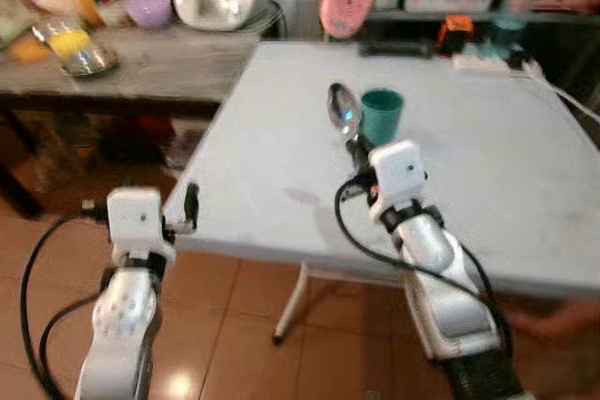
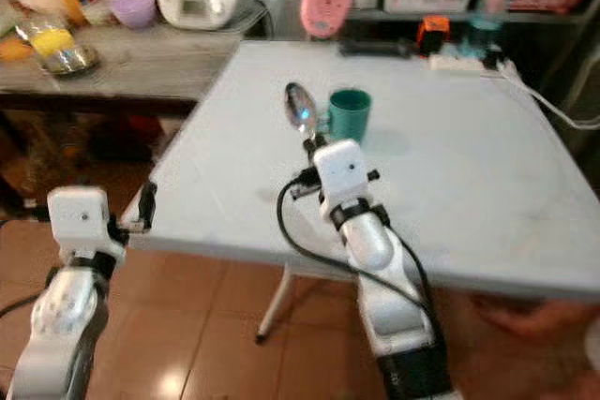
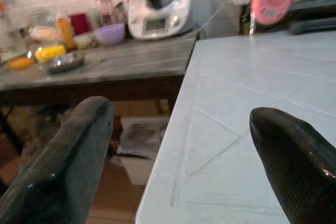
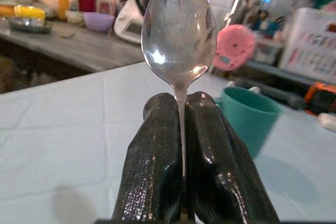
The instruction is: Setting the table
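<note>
My left end effector hovers spread wide at the surface's near-left edge, empty. My right end effector pinches the spoon by its handle, bowl pointing ahead, just left of the teal cup, farther out than my left.

Even, soft lamp light is covering the scene. The pale table is reflecting it brightly, with only faint shadows lying on its surface. Both head views are showing motion blur, strongest along the top edge, where the counter items are smearing. In the right wrist view, the spoon bowl is showing sharp specular highlights; the background behind it is sitting out of focus. In the left wrist view, the near fingers are appearing dark and soft.
</note>
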